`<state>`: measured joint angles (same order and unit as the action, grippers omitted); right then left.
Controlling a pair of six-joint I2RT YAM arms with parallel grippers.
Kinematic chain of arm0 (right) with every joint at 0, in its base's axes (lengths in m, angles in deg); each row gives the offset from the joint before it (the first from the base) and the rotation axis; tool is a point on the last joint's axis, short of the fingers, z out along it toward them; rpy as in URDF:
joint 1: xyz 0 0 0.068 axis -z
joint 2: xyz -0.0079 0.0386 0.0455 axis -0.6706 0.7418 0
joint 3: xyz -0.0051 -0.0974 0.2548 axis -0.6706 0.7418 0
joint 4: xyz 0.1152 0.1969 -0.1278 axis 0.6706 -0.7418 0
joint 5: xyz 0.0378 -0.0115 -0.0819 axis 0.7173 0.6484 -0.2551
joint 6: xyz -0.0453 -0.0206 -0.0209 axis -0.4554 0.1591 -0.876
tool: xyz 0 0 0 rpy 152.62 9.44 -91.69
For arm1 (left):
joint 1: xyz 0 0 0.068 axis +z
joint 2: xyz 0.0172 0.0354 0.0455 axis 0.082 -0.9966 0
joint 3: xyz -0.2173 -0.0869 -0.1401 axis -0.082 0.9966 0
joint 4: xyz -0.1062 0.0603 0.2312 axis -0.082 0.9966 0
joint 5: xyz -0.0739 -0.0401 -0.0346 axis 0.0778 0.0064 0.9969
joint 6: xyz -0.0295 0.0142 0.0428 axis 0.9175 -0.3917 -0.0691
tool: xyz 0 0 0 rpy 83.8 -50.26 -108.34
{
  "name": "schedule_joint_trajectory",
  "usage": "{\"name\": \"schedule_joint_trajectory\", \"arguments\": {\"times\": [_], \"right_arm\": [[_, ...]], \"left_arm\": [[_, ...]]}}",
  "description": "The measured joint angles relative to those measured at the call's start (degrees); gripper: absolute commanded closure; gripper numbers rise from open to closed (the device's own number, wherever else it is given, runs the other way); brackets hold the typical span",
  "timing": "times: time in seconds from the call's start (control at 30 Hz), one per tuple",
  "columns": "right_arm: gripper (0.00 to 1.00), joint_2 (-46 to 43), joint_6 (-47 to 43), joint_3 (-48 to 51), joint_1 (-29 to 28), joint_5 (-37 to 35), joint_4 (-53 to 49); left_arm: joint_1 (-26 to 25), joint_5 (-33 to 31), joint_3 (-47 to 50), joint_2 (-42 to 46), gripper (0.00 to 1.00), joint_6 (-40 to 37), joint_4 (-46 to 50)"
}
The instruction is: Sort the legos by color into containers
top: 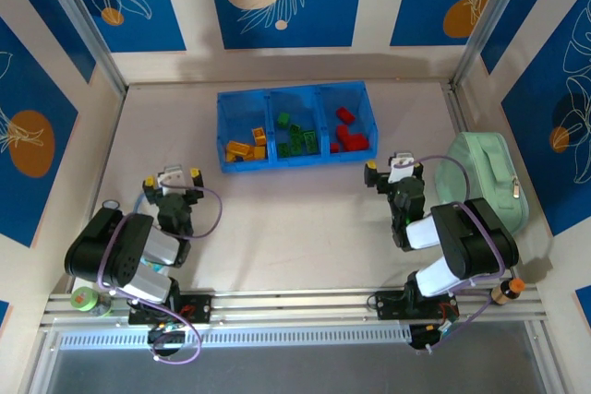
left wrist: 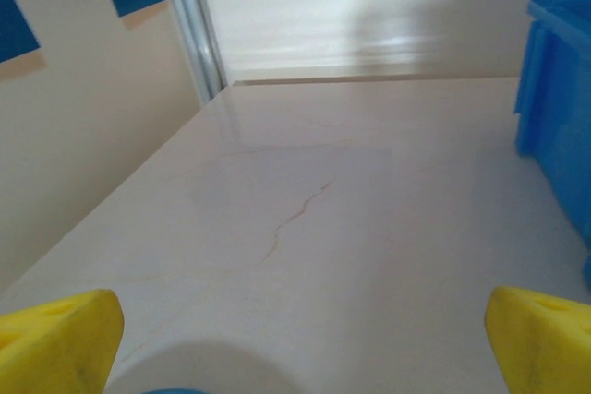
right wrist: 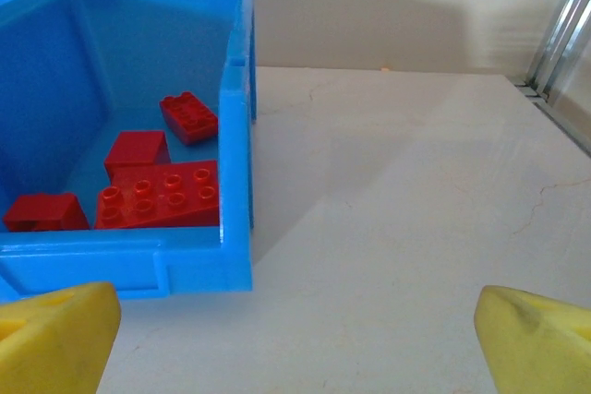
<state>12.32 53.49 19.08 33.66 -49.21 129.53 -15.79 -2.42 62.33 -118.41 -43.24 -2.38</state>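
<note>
Looks near done, folks! Blue tray (top: 295, 162) sits far-centre on the table (top: 295, 228), 3 compartments. Yellow-orange bricks (top: 246, 148) are in the left one, green bricks (top: 298, 141) in the middle, red bricks (top: 350, 134) in the right. Every brick I can spot lies inside its colour's compartment, so I'd judge there's nothing obvious left to sort. L gripper (top: 173, 179) is near-left, fingers wide apart & empty. R gripper (top: 396, 171) is near-right, close to the mint pouch (top: 485, 182), fingers apart too, empty.
</note>
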Motion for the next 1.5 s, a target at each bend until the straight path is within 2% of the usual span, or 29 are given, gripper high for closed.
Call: {"name": "schedule_joint_trajectory", "arguments": {"times": [0.2,0.47,0.83,1.13,1.33,1.5], "right_arm": [[0.01,1.0,3.3,-6.9,4.5,2.2,-9.6],[0.01,0.8,3.6,-6.3,2.9,3.0,-10.6],[0.01,0.8,4.2,-9.4,4.3,3.6,-16.9],[0.01,0.8,4.3,-9.5,4.4,3.7,-18.3],[0.01,0.8,4.6,-9.6,4.9,4.7,-19.0],[0.01,0.8,5.4,-9.9,6.5,6.3,-19.8]], "left_arm": [[0.0,5.0,-0.6,-1.2,0.0,-1.6,-0.2],[-0.1,10.2,-2.9,-5.0,0.0,-4.2,-0.5],[-0.3,10.7,-5.9,-6.4,0.0,-5.7,1.8],[0.3,10.9,-10.3,-5.8,0.0,-4.9,10.4],[3.6,13.8,-14.3,-4.8,0.0,-2.5,18.1],[5.6,15.4,-14.7,-4.5,0.0,-0.9,20.9]]}}
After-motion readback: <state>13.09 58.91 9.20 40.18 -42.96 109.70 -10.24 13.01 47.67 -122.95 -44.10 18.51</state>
